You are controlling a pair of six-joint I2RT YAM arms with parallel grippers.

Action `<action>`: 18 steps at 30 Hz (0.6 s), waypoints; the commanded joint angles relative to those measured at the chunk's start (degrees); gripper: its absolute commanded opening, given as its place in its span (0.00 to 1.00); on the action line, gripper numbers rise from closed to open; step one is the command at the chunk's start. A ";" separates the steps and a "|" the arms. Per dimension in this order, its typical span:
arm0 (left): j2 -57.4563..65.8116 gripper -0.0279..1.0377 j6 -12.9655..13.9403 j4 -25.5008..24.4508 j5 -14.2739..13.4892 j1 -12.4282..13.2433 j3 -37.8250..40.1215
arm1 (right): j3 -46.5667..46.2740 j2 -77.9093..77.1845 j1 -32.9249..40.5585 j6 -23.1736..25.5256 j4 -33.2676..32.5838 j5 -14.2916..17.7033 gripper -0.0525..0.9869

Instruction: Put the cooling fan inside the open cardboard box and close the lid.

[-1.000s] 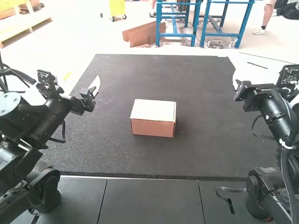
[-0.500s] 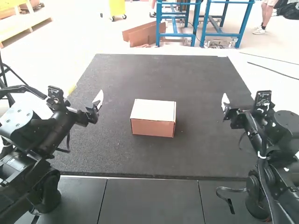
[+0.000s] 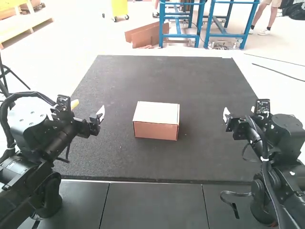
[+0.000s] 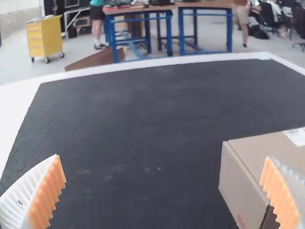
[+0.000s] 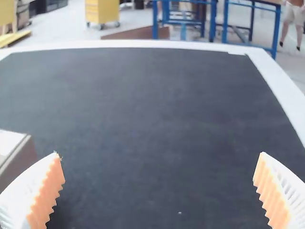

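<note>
1. Lowered and drawn in over the last second: the left end effector (image 3: 97, 118), now closer to its own base, and the right end effector (image 3: 228, 119), brought down from high at the mat's right edge to about level with the box.
2. Left unmoved in that time: the cardboard box (image 3: 156, 119), resting in the middle of the black mat (image 3: 200, 81) on the table, lid flat and shut, well apart from both end effectors.
3. Spread wide on both sides: ribbed white fingers with orange pads, clamped on nothing.
4. Judging from the shut lid, the cooling fan is probably inside already and the task at or near its end; cannot confirm the contents.
5. Could still go wrong:
   - Lid lifting again, if its flap was only laid down and not tucked fully in.
   - Box shoved or spun across the mat, if either arm swings low through the middle with fingers this far apart.
   - Lid caught and pried up by a ribbed finger dragged along its front edge.
</note>
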 commanded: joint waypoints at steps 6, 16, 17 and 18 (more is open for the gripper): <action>-0.78 0.93 -1.92 -0.63 -0.42 6.69 -0.49 | -0.25 -0.73 -4.81 0.56 -0.56 -0.02 0.93; -0.78 0.93 -2.01 -1.16 -0.42 12.13 -0.49 | -0.25 -0.82 -8.94 0.47 -0.73 -0.11 0.93; -0.78 0.93 -1.92 -1.16 -0.42 12.40 -0.49 | -0.25 -0.73 -9.21 0.47 -0.73 -0.11 0.93; -0.69 0.93 -1.92 -1.16 -0.42 12.57 -0.49 | -0.25 -0.82 -9.38 0.47 -0.73 -0.11 0.93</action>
